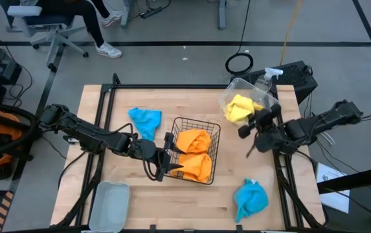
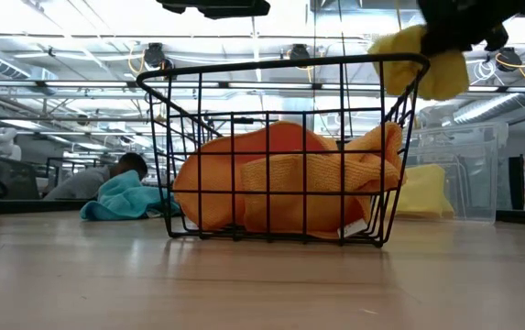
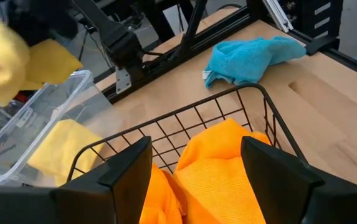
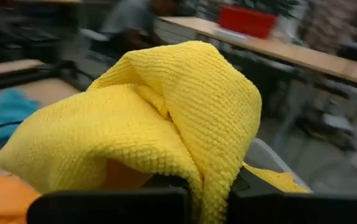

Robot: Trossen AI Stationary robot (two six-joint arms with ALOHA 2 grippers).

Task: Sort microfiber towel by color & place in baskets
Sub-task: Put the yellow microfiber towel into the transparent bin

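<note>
I read the counter (image 1: 172,200) as pale wood with visible grain and a smooth, faintly sheened finish. The basket (image 2: 280,147) is thin black wire, smooth and semi-gloss. The orange towels (image 2: 280,179) and the yellow towel (image 4: 159,118) are fuzzy cloth with a waffle-like nap, matt. The tub (image 3: 38,121) is clear glossy plastic. The tray (image 1: 109,206) looks like matt pale plastic.

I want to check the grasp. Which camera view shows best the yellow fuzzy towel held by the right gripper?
The right wrist view: the yellow fuzzy towel fills it, draped over the right gripper. The high view shows it from above, merged with the tub's yellow cloth; the low view shows it partly behind the basket rim, and the left wrist view shows it cropped at an edge.
</note>
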